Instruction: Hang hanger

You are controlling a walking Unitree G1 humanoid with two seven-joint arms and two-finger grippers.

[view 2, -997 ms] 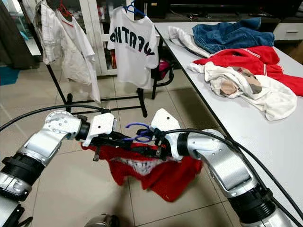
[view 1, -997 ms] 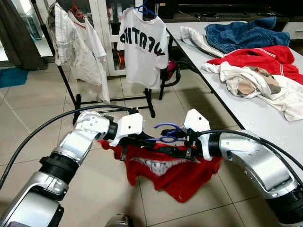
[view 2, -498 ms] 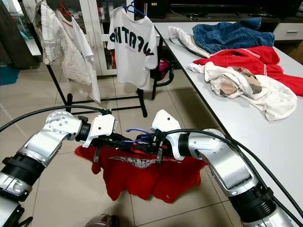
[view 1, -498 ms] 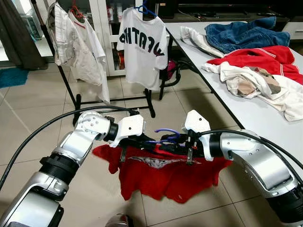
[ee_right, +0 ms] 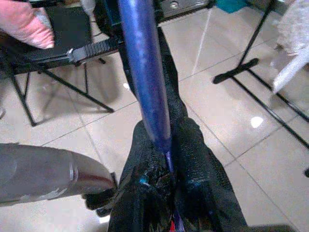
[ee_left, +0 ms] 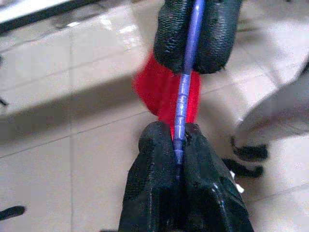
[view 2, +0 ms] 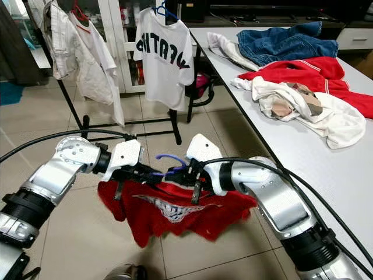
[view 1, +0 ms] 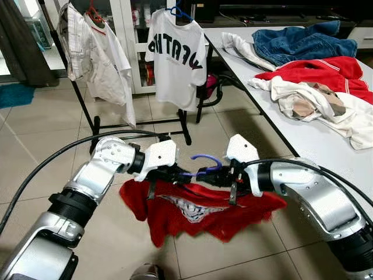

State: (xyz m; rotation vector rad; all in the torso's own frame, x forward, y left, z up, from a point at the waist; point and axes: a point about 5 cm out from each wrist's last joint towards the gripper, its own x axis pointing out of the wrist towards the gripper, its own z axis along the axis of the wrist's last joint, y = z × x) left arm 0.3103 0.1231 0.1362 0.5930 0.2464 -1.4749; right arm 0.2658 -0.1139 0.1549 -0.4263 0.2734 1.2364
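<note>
A blue hanger point(view 1: 203, 161) with a red T-shirt point(view 1: 192, 209) draped on it is held low over the tiled floor, in front of me. My left gripper point(view 1: 173, 173) is shut on the hanger's left side. My right gripper point(view 1: 214, 175) is shut on its right side, close by. The hook curves up between them. In the left wrist view my left gripper point(ee_left: 177, 137) pinches the blue rod point(ee_left: 181, 113), with red cloth point(ee_left: 161, 92) behind. The right wrist view has my right gripper point(ee_right: 164, 140) clamped on the blue rod point(ee_right: 142, 72). A black clothes rack point(view 1: 82, 100) stands beyond.
On the rack hang a white printed T-shirt point(view 1: 175, 58) on a blue hanger and a white garment point(view 1: 99, 55) on a red hanger. A white table point(view 1: 315, 149) at right carries jeans point(view 1: 297, 41), a red garment point(view 1: 323, 69) and white clothes point(view 1: 326, 108). A black cable point(view 1: 52, 157) loops left.
The red shirt, bunched under the hanger a second ago, has dropped open and now spreads wider. The hanger's hook has tipped up a little. Both grippers stay almost in place.
</note>
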